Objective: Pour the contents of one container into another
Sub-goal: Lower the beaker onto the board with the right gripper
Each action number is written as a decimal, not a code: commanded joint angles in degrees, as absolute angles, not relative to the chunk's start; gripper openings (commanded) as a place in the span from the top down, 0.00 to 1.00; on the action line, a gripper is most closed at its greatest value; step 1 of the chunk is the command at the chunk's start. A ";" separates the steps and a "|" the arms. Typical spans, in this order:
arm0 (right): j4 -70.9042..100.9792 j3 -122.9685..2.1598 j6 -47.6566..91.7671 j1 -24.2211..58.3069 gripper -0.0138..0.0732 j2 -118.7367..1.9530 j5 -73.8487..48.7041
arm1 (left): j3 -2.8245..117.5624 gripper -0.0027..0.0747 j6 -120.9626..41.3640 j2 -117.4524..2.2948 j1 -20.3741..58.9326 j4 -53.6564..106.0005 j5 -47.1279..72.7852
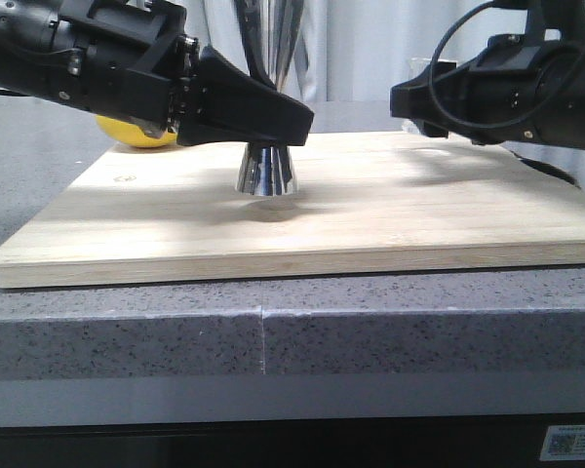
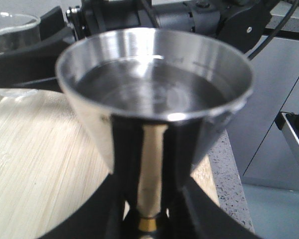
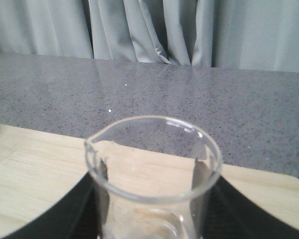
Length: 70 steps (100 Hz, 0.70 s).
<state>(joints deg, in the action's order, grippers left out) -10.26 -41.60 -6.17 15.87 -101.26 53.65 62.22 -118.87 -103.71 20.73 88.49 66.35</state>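
The steel jigger (image 1: 265, 168) is held upright just above the bamboo cutting board (image 1: 390, 234), the left gripper (image 1: 273, 122) pinching its narrow waist, and the black fingers hide most of it from the front, along with much of the lemon (image 1: 136, 134) behind. Its upper cup holds clear liquid (plain in the left wrist view). The right gripper (image 3: 149, 209) clasps the upright glass beaker (image 3: 152, 164) above the board's right side, with grey countertop (image 3: 139, 89) and curtain (image 3: 149, 27) beyond.

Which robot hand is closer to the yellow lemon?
Left. The left gripper, shut around the steel jigger, has its body right in front of the lemon. The right gripper sits far across the board.
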 commanded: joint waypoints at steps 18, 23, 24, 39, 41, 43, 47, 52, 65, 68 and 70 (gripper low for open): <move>-9.58 -42.81 -6.05 13.69 0.69 -100.43 59.47 | 63.79 0.99 -118.59 -100.54 21.32 92.44 72.69; -9.58 -42.81 -6.05 13.66 0.69 -100.43 59.47 | 63.79 0.99 -118.59 -100.54 21.32 92.44 72.69; -9.58 -42.81 -6.05 13.54 0.69 -100.43 59.47 | 63.79 0.99 -118.59 -100.54 21.32 92.44 72.69; -11.25 -42.81 -6.05 13.16 0.69 -100.45 59.08 | 63.79 0.99 -118.59 -100.54 21.32 92.44 72.69; -11.69 -42.81 -6.05 13.16 0.69 -100.45 59.08 | 63.79 0.99 -118.59 -100.54 21.32 92.44 72.69; -11.97 -42.81 -6.05 13.16 0.69 -100.45 58.96 | 63.79 0.99 -118.59 -100.54 21.32 92.44 72.69; -12.54 -42.81 -6.05 13.07 0.69 -100.45 58.72 | 63.79 0.99 -118.59 -100.54 21.32 92.44 72.69; -12.80 -42.81 -6.05 13.07 0.69 -100.45 58.62 | 63.79 0.99 -118.59 -100.54 21.32 92.44 72.69; -14.10 -42.81 -5.40 13.07 0.69 -100.45 58.48 | 63.79 0.99 -118.59 -100.54 21.32 92.44 72.69; -14.29 -42.81 -5.40 13.07 0.69 -100.45 58.38 | 63.79 0.99 -118.59 -100.54 21.32 92.44 72.69; -14.44 -42.81 -5.40 13.07 0.69 -100.45 58.27 | 63.79 0.99 -118.59 -100.54 21.32 92.44 72.69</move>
<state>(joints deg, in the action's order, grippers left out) -13.48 -41.60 -6.02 13.53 -102.83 54.01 62.22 -118.87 -103.71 20.73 88.49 66.35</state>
